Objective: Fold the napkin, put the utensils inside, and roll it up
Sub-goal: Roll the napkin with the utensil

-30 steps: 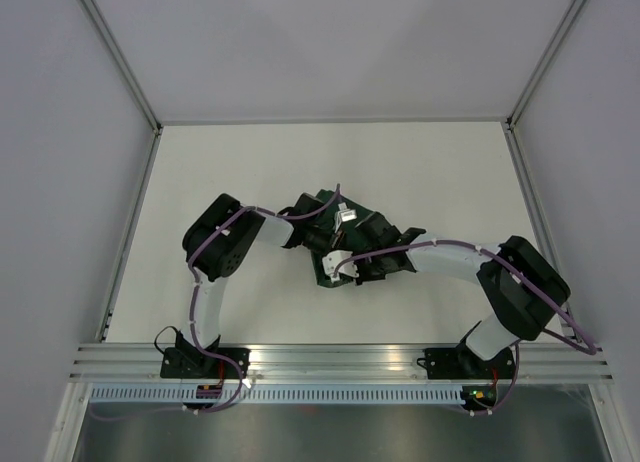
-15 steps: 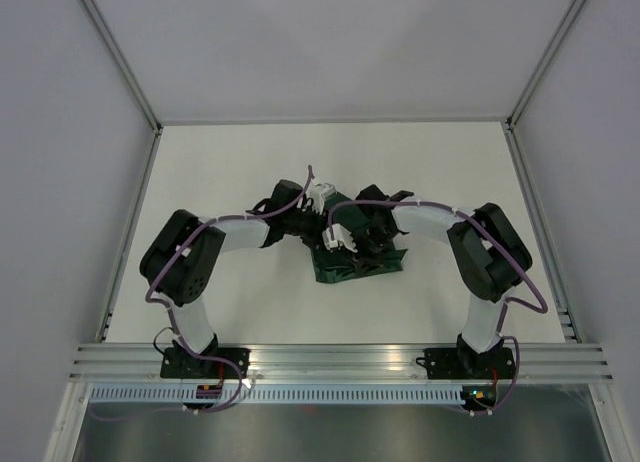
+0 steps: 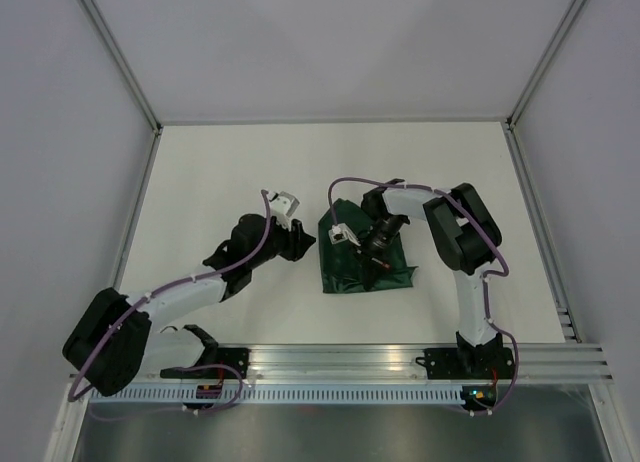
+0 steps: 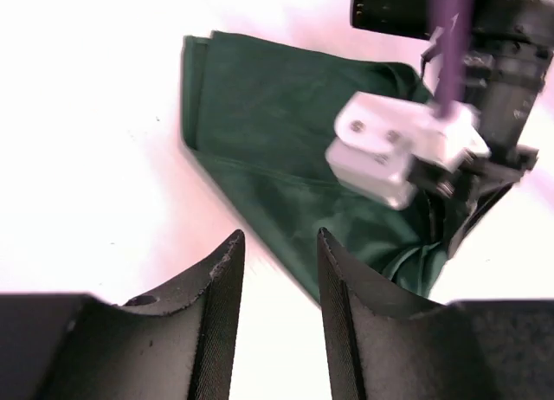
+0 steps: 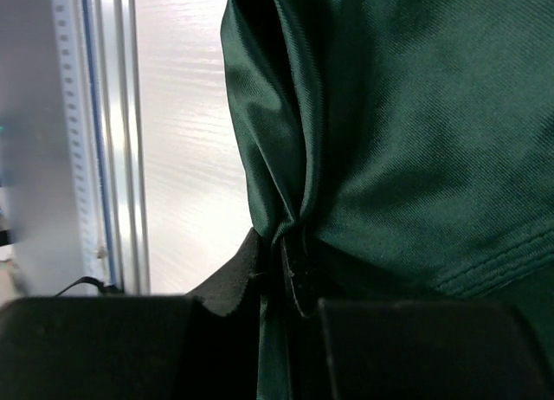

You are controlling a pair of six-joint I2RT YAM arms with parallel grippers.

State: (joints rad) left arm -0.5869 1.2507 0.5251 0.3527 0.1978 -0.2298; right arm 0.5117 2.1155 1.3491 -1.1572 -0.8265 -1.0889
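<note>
The dark green napkin (image 3: 352, 270) lies as a folded, creased bundle at the table's middle. It also shows in the left wrist view (image 4: 277, 132). My right gripper (image 3: 380, 258) is over its near right part. In the right wrist view the right gripper (image 5: 290, 266) is shut on a bunched fold of the napkin (image 5: 407, 132). My left gripper (image 3: 306, 240) sits just left of the napkin, apart from it. In its own view the left gripper (image 4: 277, 257) is open and empty above the bare table. The orange-red utensil's tip shows beside the right gripper.
The aluminium rail (image 3: 340, 357) runs along the near edge and also shows in the right wrist view (image 5: 112, 158). White walls enclose the table on the left, back and right. The right arm's white wrist camera (image 4: 389, 153) hangs over the napkin.
My left gripper has pulled back to the left, off the napkin, and risen. My right gripper has shifted toward the napkin's near right part.
</note>
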